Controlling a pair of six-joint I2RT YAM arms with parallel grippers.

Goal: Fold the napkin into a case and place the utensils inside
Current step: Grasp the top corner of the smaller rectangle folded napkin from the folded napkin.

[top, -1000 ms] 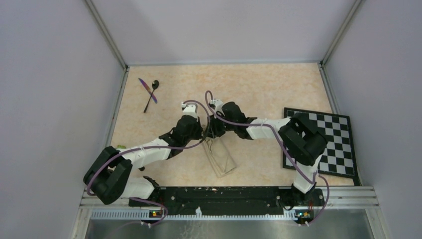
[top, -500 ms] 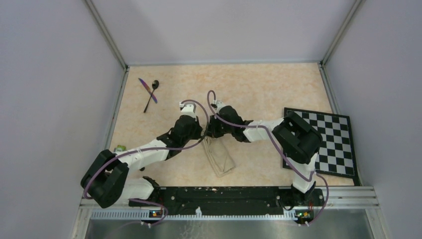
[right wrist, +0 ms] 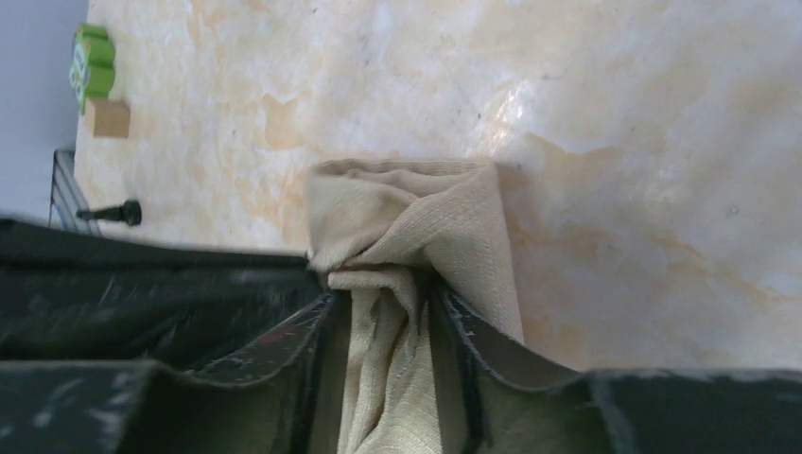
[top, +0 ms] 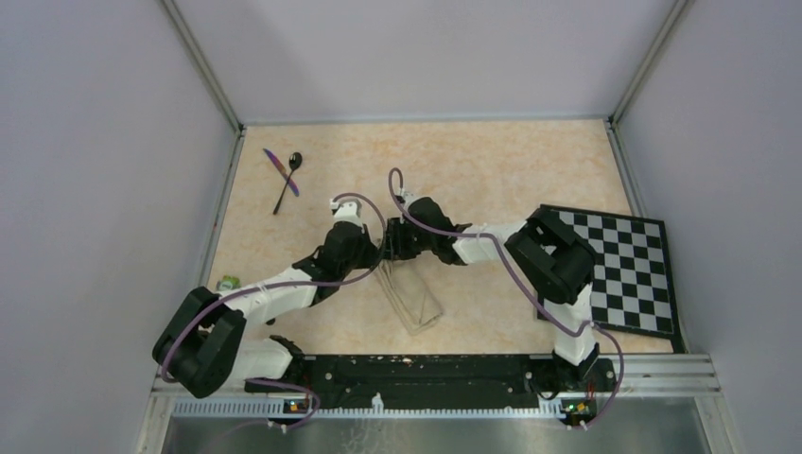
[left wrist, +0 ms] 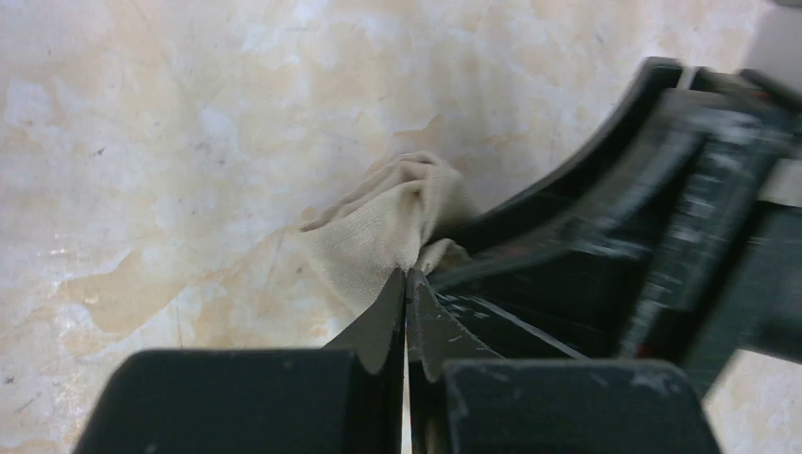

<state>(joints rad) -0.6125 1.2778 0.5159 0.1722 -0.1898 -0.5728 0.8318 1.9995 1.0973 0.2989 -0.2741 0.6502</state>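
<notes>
Currently folding: left gripper [left wrist: 407,276] clenched on the napkin [left wrist: 378,236] end — right gripper [right wrist: 378,298] straddles it, grip indeterminate. Next: lay the fold flat.

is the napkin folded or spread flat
Folded: the napkin lies as a narrow oblong strip, its far end bunched in both wrist views.

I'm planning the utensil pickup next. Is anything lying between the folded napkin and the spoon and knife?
Nothing lies on the table between the napkin and the spoon and knife; only the left gripper, at the napkin's far end, sits that side.
</notes>
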